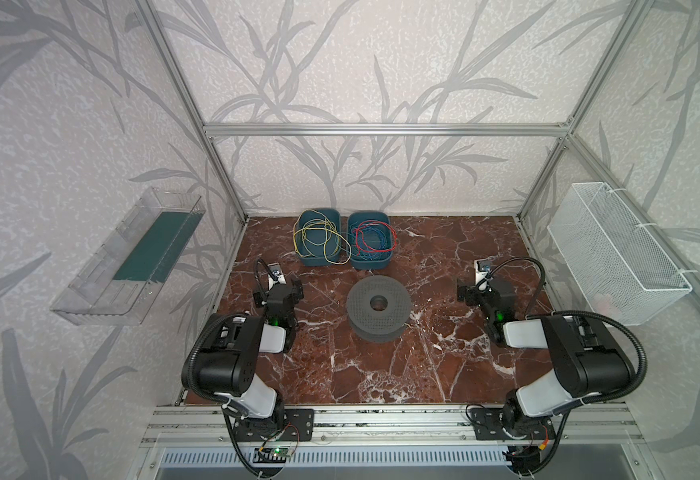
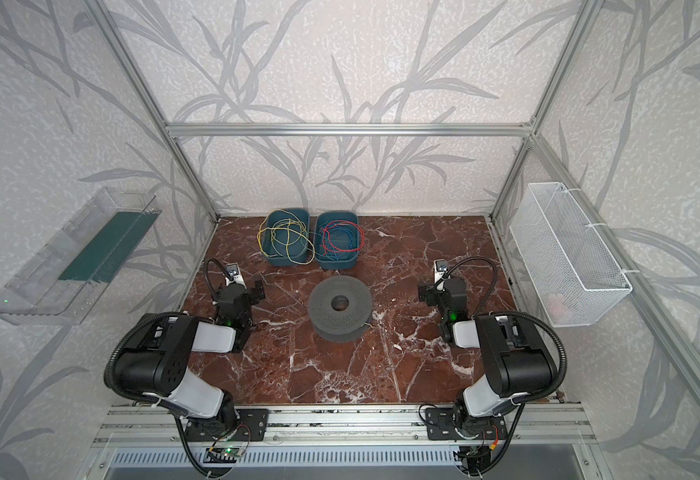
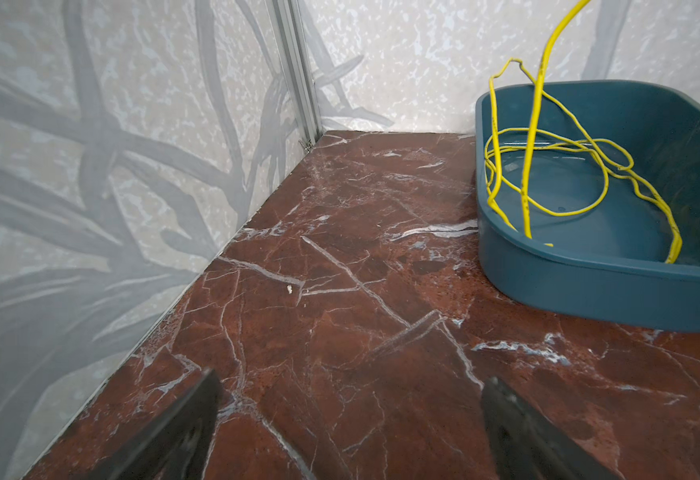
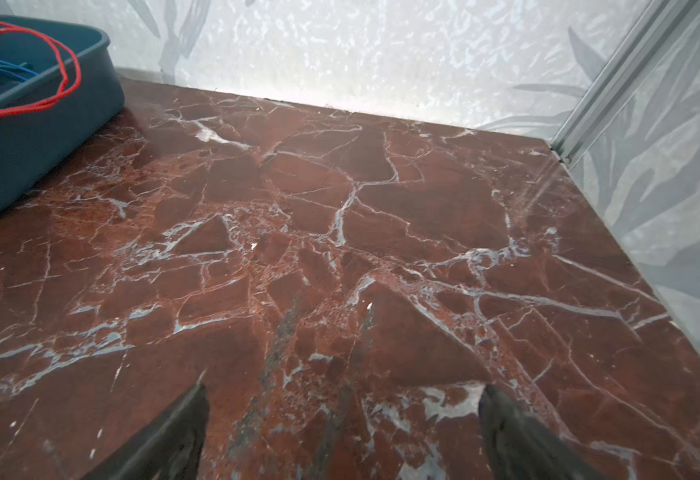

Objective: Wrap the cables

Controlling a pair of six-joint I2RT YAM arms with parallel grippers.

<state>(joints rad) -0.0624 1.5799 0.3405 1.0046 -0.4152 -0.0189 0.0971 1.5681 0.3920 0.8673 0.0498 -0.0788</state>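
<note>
Cables (image 3: 531, 158): thin yellow insulated wires in loose, springy loops, lying in a teal bin (image 3: 589, 282), not touched by either tool.

Left tool (image 3: 350, 386): jaws spread wide, nothing between them, only bare counter (image 3: 340, 270) under the dark, flat fingertips (image 3: 202, 399). Right tool (image 4: 345, 388): same, released and empty, over bare counter.

Counter is glossy red-brown marble-look slab with white veins.

Between the two arms, in both top views, sits a grey perforated spool (image 1: 398, 307): round, two flat flanges, a hole in the centre, standing on one flange. No wire visible on it.

Bin with the cables is smooth plastic with rounded corners and a raised rim, at the back of the counter, ahead of the left tool and toward the middle, clearly apart from it. Some loops hang over the rim, and one strand rises up out of the bin in the left wrist view. In a top view one loop spills over the front corner toward the neighbouring bin (image 1: 371, 262).

That second teal bin, just beside the first, holds red and blue wires (image 1: 375, 241), also looped.

Right tool is well apart from the yellow cables, with the spool and the second bin between.
</note>
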